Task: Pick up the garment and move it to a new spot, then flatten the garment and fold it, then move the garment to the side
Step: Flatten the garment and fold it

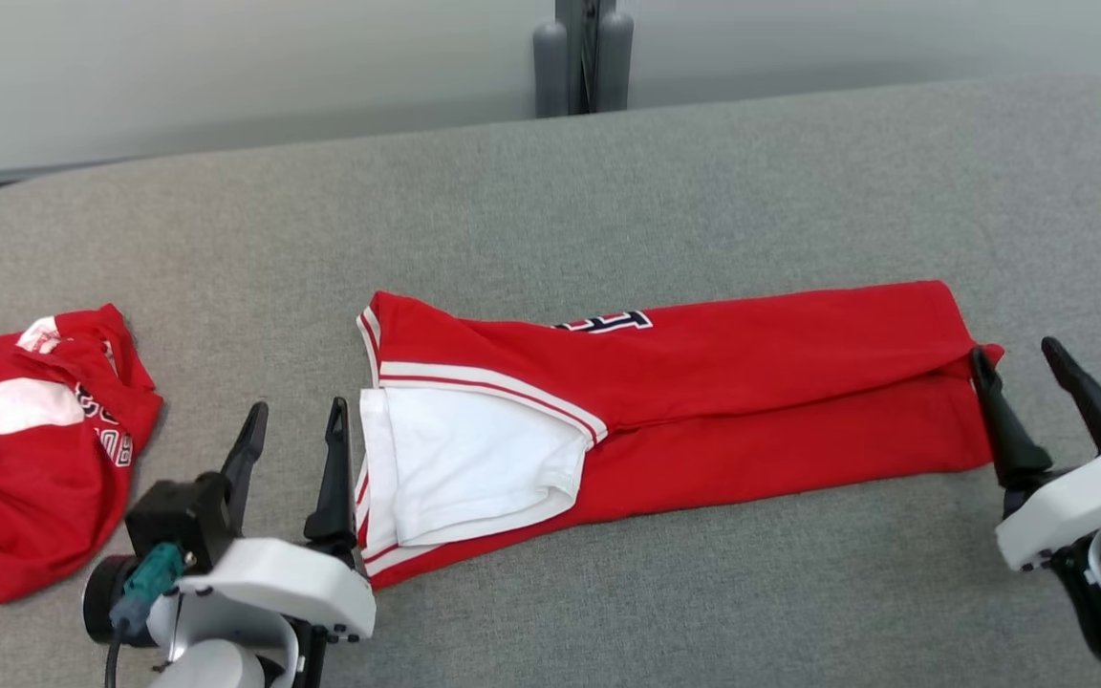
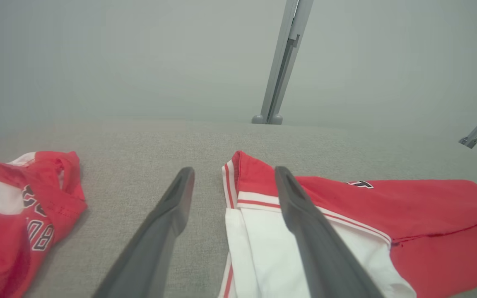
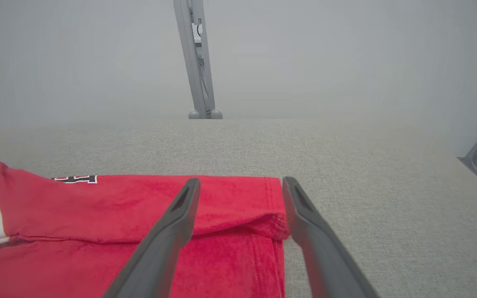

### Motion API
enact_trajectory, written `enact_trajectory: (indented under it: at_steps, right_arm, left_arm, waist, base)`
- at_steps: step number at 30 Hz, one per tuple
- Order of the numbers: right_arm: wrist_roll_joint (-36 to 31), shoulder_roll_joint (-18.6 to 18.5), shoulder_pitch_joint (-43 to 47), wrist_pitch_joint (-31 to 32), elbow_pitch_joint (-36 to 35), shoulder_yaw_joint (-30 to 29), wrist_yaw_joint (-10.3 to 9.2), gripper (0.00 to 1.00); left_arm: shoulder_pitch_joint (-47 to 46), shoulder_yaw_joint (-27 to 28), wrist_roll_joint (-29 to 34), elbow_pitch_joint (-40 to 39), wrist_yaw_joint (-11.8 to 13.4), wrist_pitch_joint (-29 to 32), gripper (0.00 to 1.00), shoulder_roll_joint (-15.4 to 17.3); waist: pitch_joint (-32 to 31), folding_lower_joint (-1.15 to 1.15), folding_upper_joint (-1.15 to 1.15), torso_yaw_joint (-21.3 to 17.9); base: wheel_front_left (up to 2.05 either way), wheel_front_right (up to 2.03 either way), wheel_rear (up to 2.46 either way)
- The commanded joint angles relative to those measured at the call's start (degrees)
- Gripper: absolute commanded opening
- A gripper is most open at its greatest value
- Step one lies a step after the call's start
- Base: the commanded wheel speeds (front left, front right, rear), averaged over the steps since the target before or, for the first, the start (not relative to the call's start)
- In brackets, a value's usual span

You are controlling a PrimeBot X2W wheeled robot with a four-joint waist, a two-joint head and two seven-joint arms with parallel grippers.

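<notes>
The garment (image 1: 703, 401), red with a white panel and white stripes, lies folded into a long strip across the grey table (image 1: 608, 191). My left gripper (image 1: 298, 405) stands open at its left end. In the left wrist view the left gripper (image 2: 234, 169) has one finger over the white panel of the garment (image 2: 429, 215) and the other over bare table. My right gripper (image 1: 1015, 349) stands open at the strip's right end. In the right wrist view the right gripper (image 3: 240, 180) straddles the folded right edge of the garment (image 3: 97, 215), gripping nothing.
A second red and white garment (image 1: 25, 449) lies crumpled at the table's left edge, also in the left wrist view (image 2: 15, 207). A grey post (image 1: 584, 57) rises behind the table's far edge. Bare cloth-covered table stretches beyond and in front of the strip.
</notes>
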Motion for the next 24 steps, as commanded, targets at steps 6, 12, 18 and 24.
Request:
enact_trajectory:
  at_steps: [6, 12, 18, 24]
  right_arm:
    - [-3.7, 2.9, 4.1, -4.2, 0.4, 0.3, -0.01, 1.0]
    - [-6.2, 5.0, 7.6, -7.8, 2.2, -0.3, -0.01, 1.0]
    - [-8.7, 7.6, 11.1, -9.8, 3.6, -1.6, -0.01, 1.0]
    - [-10.0, 10.0, 14.0, -10.5, 3.7, -3.2, -0.01, 1.0]
  left_arm:
    - [4.0, 1.0, 1.5, 1.5, 0.0, -2.9, 1.0, -2.0]
    - [7.8, 3.0, 4.3, 2.0, -1.6, -3.6, 1.0, -4.1]
    - [12.4, 6.1, 10.4, 0.1, -4.4, -3.7, 1.0, -6.9]
    - [17.4, 9.2, 16.3, 0.1, -7.9, -3.6, 1.0, -10.1]
  waist:
    - [-4.8, 0.0, 0.0, 1.1]
    - [-8.2, 0.0, 0.0, 1.9]
    - [-10.3, 0.0, 0.0, 2.1]
    - [-11.8, 0.0, 0.0, 2.1]
  base:
    - [0.0, 0.0, 0.0]
    - [0.0, 0.0, 0.0]
    - [0.0, 0.0, 0.0]
    - [0.0, 0.0, 0.0]
